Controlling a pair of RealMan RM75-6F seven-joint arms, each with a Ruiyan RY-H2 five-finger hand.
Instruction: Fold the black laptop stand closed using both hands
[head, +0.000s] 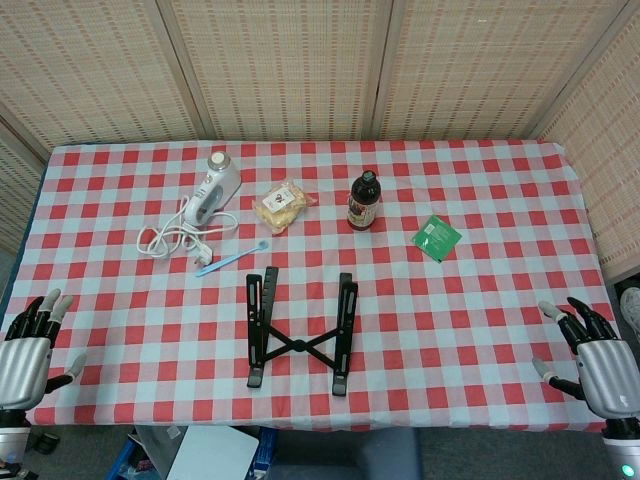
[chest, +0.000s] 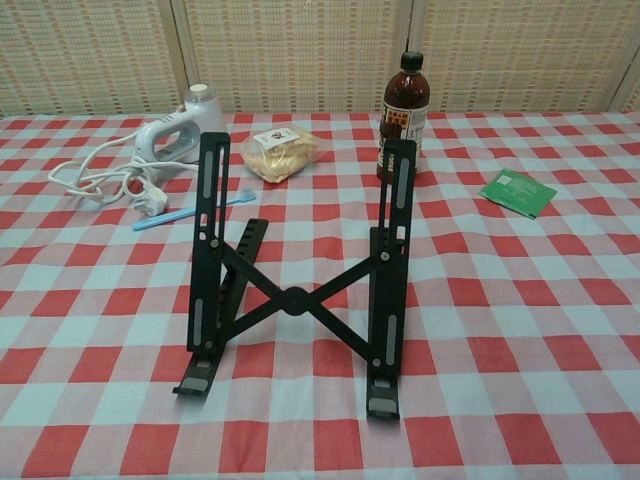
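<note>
Standing unfolded near the front edge of the checkered table (head: 480, 180), your black laptop stand (head: 300, 330) has its two rails spread and joined by a crossed brace. Your left hand (head: 28, 345) hovers at the table's left front corner, your right hand (head: 595, 360) at the right front corner; both are released, fingers apart, well apart from the stand between them.

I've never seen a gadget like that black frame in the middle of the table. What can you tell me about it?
It is a black laptop stand, seemingly metal or hard plastic, standing unfolded on the red-checked tablecloth. Two long side rails, propped up at an angle, are joined by crossed bars pivoting at a centre hub, with small lips at the near ends. Only the cloth touches it; both hands, left hand and right hand, wait open at the table's near corners.
</note>
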